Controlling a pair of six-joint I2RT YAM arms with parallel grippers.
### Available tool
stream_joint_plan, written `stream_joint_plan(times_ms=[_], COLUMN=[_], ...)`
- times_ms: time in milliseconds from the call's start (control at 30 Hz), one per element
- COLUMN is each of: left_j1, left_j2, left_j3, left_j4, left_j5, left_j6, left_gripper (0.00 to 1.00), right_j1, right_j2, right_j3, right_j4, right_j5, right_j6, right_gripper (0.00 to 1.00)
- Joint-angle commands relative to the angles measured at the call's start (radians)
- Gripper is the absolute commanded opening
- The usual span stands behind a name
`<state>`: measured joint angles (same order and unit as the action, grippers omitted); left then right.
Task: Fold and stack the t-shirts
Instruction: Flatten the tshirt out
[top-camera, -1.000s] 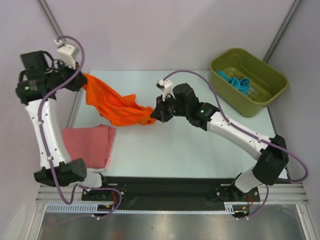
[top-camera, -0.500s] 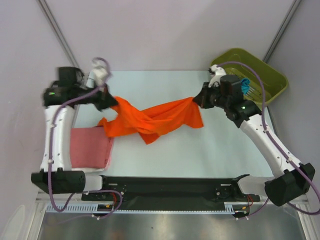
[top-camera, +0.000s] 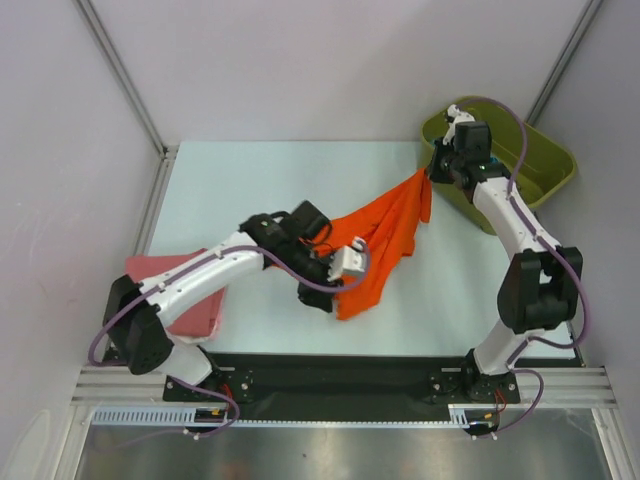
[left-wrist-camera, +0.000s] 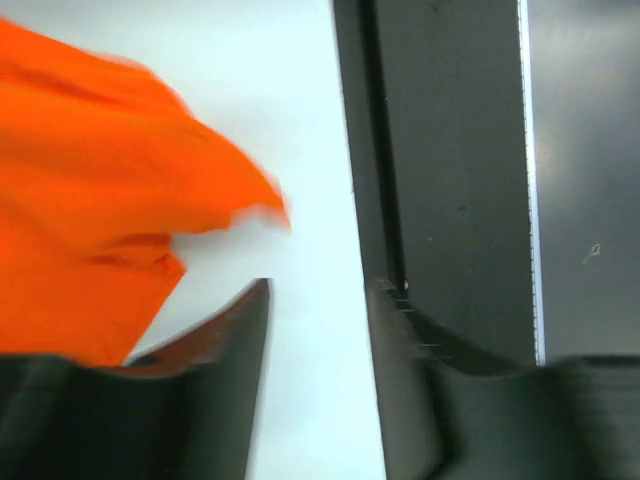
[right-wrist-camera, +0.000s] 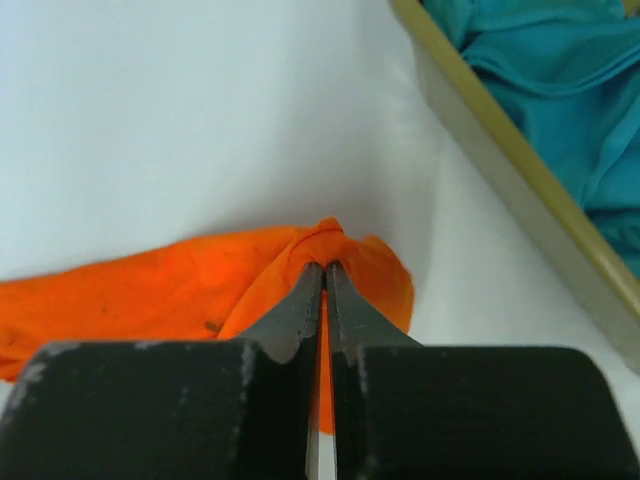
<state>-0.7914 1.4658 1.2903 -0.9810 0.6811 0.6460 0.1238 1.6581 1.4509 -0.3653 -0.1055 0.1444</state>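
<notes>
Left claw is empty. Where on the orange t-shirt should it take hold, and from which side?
Take the loose pointed corner of the orange t-shirt on the table, coming in low from the near side. The right claw holds up the far end beside the bin, so the cloth trails diagonally and that free corner lies just ahead of the left claw.

Crumpled orange t-shirt (top-camera: 385, 235), far right corner lifted, near end trailing on the worktop (top-camera: 230, 190); pink t-shirt (top-camera: 203, 312), apparently folded, near left; teal t-shirt (right-wrist-camera: 540, 90), bunched, far right.
</notes>
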Motion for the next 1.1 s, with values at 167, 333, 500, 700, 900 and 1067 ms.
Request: stream_joint_plan(times_ms=[167,333,500,700,900,1067], left_j1=[-0.083,0.102,0.221,0.385,0.386,0.386], left_j2=[-0.002,-0.081,-0.042,0.088,0.211,0.235], left_j3=[0.073,-0.054,-0.336,-0.335,-0.310,-0.310], left_j4=[0.131,0.305,0.511,0.591,0.604,0.607], left_j5=[-0.097,-0.442,-0.837,-0.855,-0.816,-0.790], left_j6=[-0.017,-0.097,-0.013,0.020,0.072,0.058], left_gripper=[0.76,0.76,0.75,0.74,0.72,0.35], right_j1=[-0.003,0.048,0.242,0.491,0.643,0.654], right_j2=[0.045,-0.148,-0.403,-0.517,-0.526,-0.494], right_j3=[0.241,0.059,-0.234,-0.510,-0.705,-0.762], right_j4=[-0.121,-0.210,-0.242,-0.252,-0.180,-0.074], right_j5=[0.090,0.203,0.236,0.115,0.069,0.035], right_j6=[0.001,0.078,0.184,0.294,0.392,0.435], right_gripper=[0.61,0.68,0.64,0.57,0.61,0.58])
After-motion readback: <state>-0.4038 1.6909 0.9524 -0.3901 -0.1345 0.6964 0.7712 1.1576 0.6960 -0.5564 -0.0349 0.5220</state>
